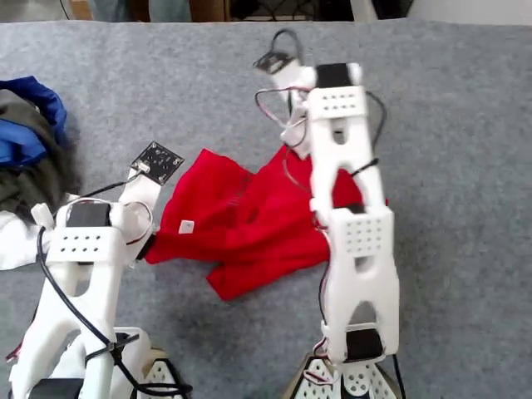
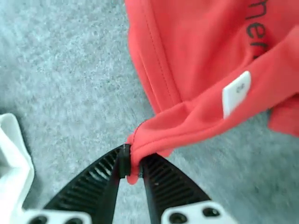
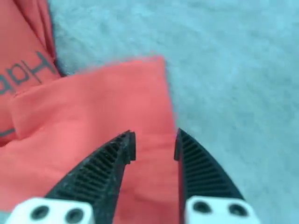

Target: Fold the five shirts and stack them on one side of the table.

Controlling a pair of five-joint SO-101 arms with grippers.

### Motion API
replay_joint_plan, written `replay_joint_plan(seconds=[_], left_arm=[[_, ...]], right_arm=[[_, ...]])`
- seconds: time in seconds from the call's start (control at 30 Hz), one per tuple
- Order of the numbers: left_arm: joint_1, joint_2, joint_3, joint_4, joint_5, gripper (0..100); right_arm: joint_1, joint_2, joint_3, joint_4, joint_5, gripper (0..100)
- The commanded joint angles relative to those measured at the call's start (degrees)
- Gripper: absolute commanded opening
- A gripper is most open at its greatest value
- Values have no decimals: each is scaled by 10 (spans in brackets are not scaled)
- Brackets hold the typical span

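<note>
A red shirt (image 1: pixel 241 220) lies crumpled in the middle of the grey table, with a small white tag (image 1: pixel 186 226) facing up. My left gripper (image 1: pixel 150 247) is at the shirt's near-left corner. In the left wrist view this gripper (image 2: pixel 133 163) is shut on a bunched fold of the red shirt (image 2: pixel 201 60), just below the tag (image 2: pixel 236 91). My right arm (image 1: pixel 337 108) stretches over the shirt to its far edge. There the right gripper (image 3: pixel 155 142) stands open, its black fingers (image 3: pixel 112 158) straddling an edge strip of the red cloth (image 3: pixel 93 112).
A pile of other shirts sits at the table's left edge: blue (image 1: pixel 29 116), dark olive (image 1: pixel 33 170) and white (image 1: pixel 12 245). The white cloth (image 2: pixel 11 158) lies close beside my left gripper. Bare grey table (image 1: pixel 465 166) extends to the right.
</note>
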Motion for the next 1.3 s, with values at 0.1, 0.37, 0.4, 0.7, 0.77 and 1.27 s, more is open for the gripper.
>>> replay_joint_plan(seconds=[0.1, 0.37, 0.4, 0.7, 0.77, 1.27], left_arm=[[9, 0, 18, -59, 46, 28], [36, 0, 31, -55, 60, 28], [36, 0, 31, -55, 60, 28], [36, 0, 32, -55, 60, 28], [36, 0, 32, -55, 60, 28], [36, 0, 32, -54, 60, 28]], right_arm=[[-18, 46, -110, 4, 53, 254], [-20, 101, -169, -40, 83, 254], [-20, 109, -169, -47, 83, 254], [-20, 152, -169, -73, 83, 254], [-20, 162, -169, -71, 83, 254], [-20, 173, -171, -67, 76, 20]])
